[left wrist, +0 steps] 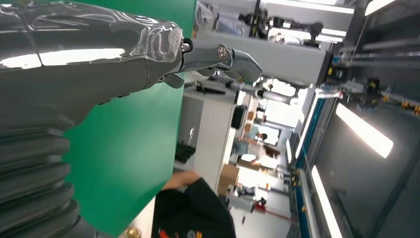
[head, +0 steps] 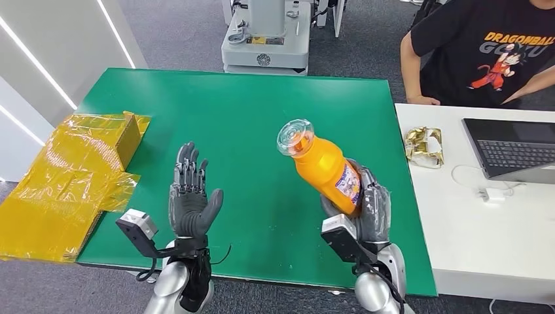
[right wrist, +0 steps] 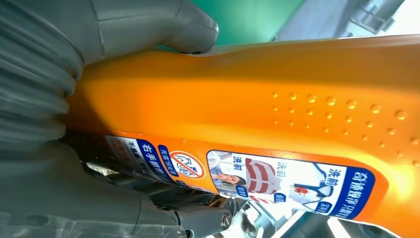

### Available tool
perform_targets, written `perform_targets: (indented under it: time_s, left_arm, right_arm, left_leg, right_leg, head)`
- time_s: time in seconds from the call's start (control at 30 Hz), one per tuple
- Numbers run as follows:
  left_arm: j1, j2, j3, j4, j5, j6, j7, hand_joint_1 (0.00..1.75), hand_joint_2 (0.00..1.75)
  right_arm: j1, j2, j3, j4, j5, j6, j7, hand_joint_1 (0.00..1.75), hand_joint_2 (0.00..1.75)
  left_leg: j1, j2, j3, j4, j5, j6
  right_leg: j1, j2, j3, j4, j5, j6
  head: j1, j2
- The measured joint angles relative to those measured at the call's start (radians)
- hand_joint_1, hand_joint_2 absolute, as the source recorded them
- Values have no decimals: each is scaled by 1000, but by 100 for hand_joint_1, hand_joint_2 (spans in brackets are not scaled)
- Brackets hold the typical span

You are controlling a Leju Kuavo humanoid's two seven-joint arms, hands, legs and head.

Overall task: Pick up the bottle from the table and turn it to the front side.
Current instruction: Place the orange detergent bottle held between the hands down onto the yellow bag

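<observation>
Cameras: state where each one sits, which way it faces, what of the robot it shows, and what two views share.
Head view: high on the body, facing forward and down at the green table; both arms, open left hand, right hand gripping the orange bottle.
Left wrist view: behind the left hand, facing across the table toward the room.
Right wrist view: behind the right hand, close on the bottle.
Shared: head and right wrist views show the bottle.
</observation>
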Motion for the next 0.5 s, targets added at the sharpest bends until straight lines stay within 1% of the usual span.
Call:
perform_targets:
  time_s: [0.17,0.27,0.5]
  left_arm:
    - [-25,0,-35,29,5,-41,6,0,175]
    - [-35,0,-51,44,6,-54,6,0,175]
    - [-48,0,-56,75,8,-80,6,0,175]
  right_arm:
    - [-4,6,19,2,18,63,22,175,175]
    - [-10,8,29,11,37,118,26,175,175]
    - [-23,9,58,46,47,253,13,175,175]
  left_leg:
    - [0,0,0,0,0,0]
    - [0,0,0,0,0,0]
    - [0,0,-1,0,0,0]
  right_leg:
    - [0,0,0,0,0,0]
    - [0,0,0,0,0,0]
    - [0,0,0,0,0,0]
  head:
    - [0,0]
    - [0,0]
    - [0,0]
